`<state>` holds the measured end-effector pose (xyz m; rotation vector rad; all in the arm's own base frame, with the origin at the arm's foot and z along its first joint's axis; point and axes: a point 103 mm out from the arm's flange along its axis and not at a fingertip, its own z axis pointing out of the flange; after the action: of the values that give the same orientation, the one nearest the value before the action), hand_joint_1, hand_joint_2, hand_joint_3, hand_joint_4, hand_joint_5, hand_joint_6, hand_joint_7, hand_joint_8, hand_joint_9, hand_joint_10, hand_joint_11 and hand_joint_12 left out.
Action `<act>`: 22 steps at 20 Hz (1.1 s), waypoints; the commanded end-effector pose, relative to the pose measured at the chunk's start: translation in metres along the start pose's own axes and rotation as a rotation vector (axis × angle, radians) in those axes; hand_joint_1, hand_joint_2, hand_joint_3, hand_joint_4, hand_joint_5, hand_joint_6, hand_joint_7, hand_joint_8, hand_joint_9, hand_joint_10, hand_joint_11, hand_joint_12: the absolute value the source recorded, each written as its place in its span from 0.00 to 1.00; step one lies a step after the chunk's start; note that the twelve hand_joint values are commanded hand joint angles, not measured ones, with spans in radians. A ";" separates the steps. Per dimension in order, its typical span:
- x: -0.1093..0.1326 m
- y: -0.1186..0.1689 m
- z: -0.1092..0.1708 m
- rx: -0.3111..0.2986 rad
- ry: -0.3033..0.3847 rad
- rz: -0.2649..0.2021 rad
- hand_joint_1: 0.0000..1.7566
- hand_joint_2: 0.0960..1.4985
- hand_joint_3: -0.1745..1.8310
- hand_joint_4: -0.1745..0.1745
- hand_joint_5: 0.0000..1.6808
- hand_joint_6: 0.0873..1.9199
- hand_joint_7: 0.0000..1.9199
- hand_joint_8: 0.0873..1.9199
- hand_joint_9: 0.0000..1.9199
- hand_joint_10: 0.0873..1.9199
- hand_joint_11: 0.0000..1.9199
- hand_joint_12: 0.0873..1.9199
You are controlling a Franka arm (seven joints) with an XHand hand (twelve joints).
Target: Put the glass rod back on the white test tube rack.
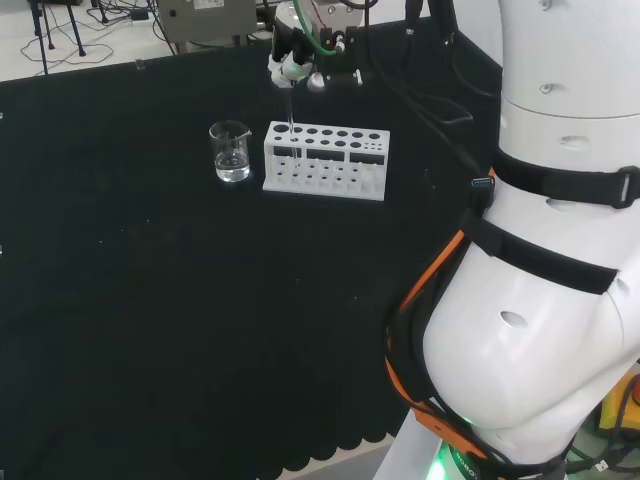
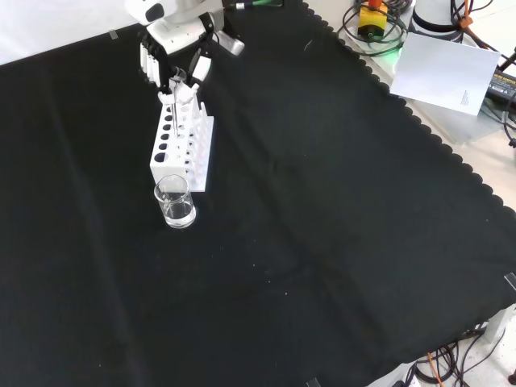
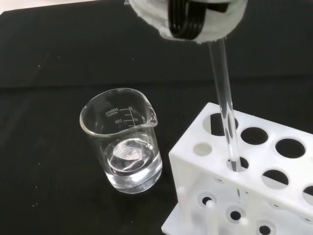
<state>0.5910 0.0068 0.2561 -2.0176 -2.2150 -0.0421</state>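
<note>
Hand: the hand [image 2: 173, 56] hangs directly above one end of the white test tube rack [image 1: 325, 160], the end that lies nearest the beaker [image 1: 230, 152]; its fingers [image 2: 187, 87] are curled and pinch the top of the glass rod [image 3: 226, 115].
Glass rod: a thin clear rod, held about upright, running down from the hand into the rack; in the wrist view its lower part passes through a hole in the rack's top plate one in from the end, and the tip below that plate is hard to make out.
Rack: white plastic, with two rows of round holes on top and smaller holes in a lower plate; it stands flat on the surface [image 2: 322, 242], and in the head view its long side runs left to right.
Beaker: clear glass with a pouring lip and printed marks on the side, with a shallow layer of clear liquid at its bottom; it stands upright on the surface just beside the rack's end, close to it but not touching, to the rack's left in the head view and nearer the camera than the rack in the front view.
Surface: black cloth with a scalloped edge; the rack and beaker sit together, well away from the arm's large white links [image 1: 560, 250] in the head view.
</note>
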 end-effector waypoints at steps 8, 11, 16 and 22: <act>-0.007 0.009 0.004 -0.002 -0.003 0.027 0.75 0.56 0.23 0.00 0.80 0.00 0.64 0.47 0.88 0.35 0.62 0.41; -0.012 0.012 0.003 0.003 0.001 0.043 0.75 0.56 0.23 0.00 0.80 0.00 0.64 0.47 0.88 0.35 0.62 0.41; -0.018 0.014 0.003 -0.006 -0.006 0.059 0.75 0.56 0.23 0.00 0.80 0.00 0.64 0.47 0.88 0.35 0.62 0.41; -0.017 0.017 0.001 -0.008 -0.009 0.060 0.75 0.56 0.23 0.00 0.80 0.00 0.64 0.47 0.88 0.35 0.62 0.42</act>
<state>0.6075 -0.0089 0.2514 -2.0926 -2.1602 -0.0368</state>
